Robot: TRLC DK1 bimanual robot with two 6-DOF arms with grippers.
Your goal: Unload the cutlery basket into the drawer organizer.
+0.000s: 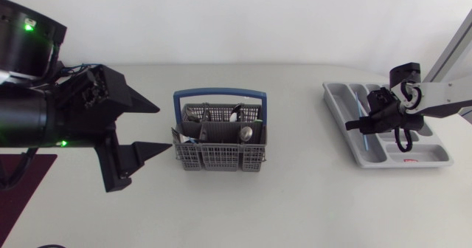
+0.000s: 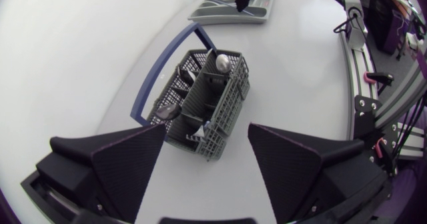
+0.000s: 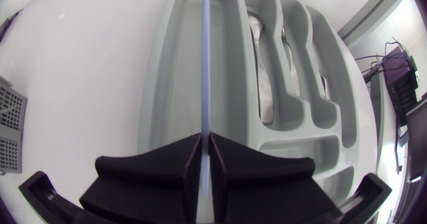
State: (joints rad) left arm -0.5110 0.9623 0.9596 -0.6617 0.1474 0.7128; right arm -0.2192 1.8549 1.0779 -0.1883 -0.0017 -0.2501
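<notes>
The grey cutlery basket (image 1: 218,158) with a blue handle (image 1: 219,94) stands mid-table, holding a spoon (image 1: 246,133) and several darker utensils. My left gripper (image 1: 164,128) hangs open just left of it; in the left wrist view the basket (image 2: 227,121) lies ahead of the spread fingers (image 2: 127,164). At the right lies the grey drawer organizer (image 1: 435,156). My right gripper (image 1: 366,122) hovers over its left side, shut on a thin light-blue utensil (image 3: 205,64). That utensil stretches ahead of the gripper (image 3: 205,151) along the organizer's long compartment (image 3: 173,84).
A dark red mat (image 1: 22,185) lies at the table's front left, under my left arm. In the right wrist view a corner of the basket (image 3: 8,134) shows off to the side. Bare table stretches between the basket and the organizer.
</notes>
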